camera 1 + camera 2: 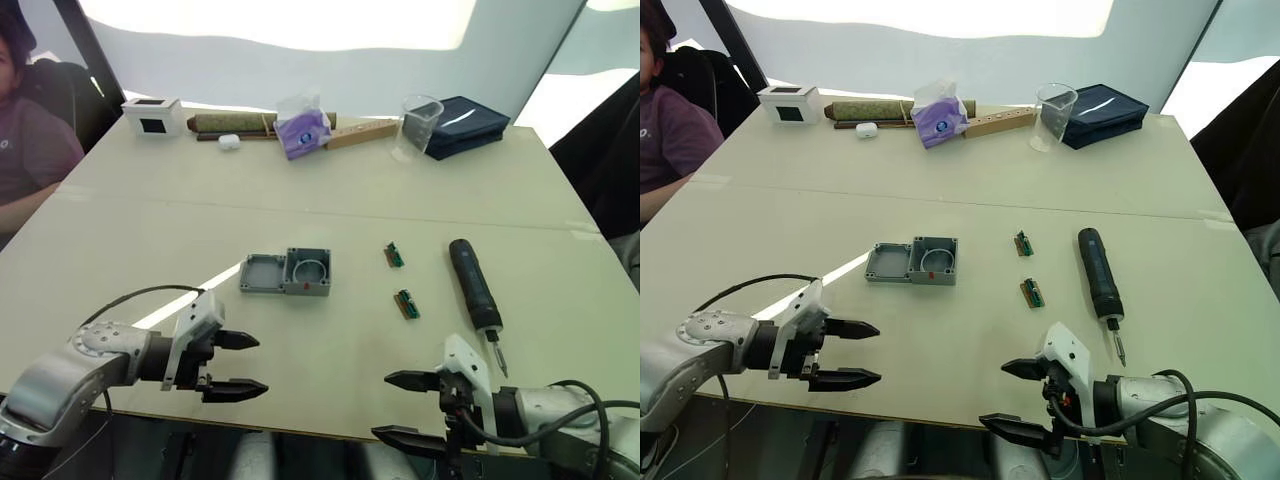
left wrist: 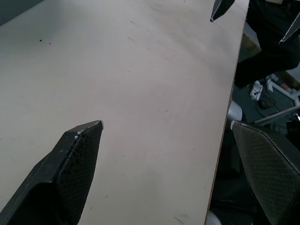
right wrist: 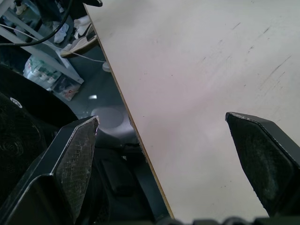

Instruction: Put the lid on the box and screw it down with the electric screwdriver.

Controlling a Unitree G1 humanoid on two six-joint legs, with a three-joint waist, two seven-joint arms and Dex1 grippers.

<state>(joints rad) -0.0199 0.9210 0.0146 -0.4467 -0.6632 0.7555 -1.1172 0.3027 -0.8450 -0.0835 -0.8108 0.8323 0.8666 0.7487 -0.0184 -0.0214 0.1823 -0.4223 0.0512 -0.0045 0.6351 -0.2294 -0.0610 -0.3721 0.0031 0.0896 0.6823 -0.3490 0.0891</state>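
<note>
No step is begun. My left gripper and right gripper hover spread and empty at the near table edge. The lid lies touching the box on its left, mid-table; which face is up I cannot tell. The screwdriver lies right. Next, I judge: left gripper reaches the lid.

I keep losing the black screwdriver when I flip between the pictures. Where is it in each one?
Left eye view: the electric screwdriver lies right of centre on the table, bit toward the right gripper.
Right eye view: same spot, right of centre.
Left wrist view: not in it.
Right wrist view: not in it.
Shared landmark: two small green strips lie just to its left in both eye views.
</note>
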